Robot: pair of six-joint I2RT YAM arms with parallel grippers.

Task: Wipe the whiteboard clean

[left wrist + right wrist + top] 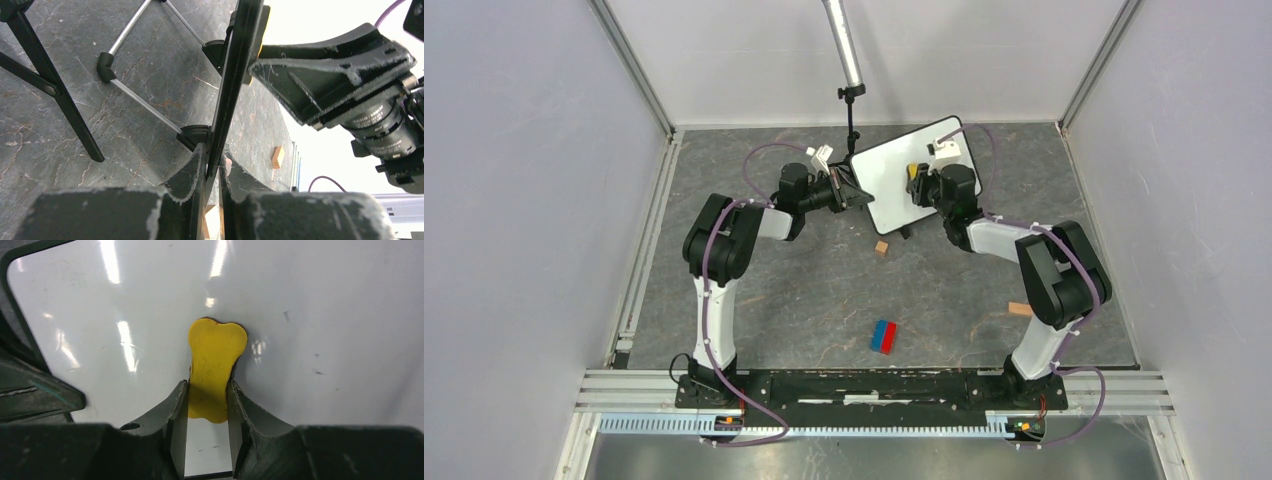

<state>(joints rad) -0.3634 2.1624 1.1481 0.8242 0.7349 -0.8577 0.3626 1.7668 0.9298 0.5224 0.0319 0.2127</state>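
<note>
Where the left gripper (214, 162) sits: pinched tight on the left edge of the board (234, 75)
Board: far middle of the table (804, 290); tilted up; face nearly clean, a few specks
Right gripper (207, 390): clamped on a yellow eraser (216, 357); eraser against the face
Risk: hard wiping could twist the board from the left pinch; thin edge, small bite

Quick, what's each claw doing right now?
Left claw: closed on the whiteboard edge.
Right claw: closed on the yellow eraser, against the board.
</note>
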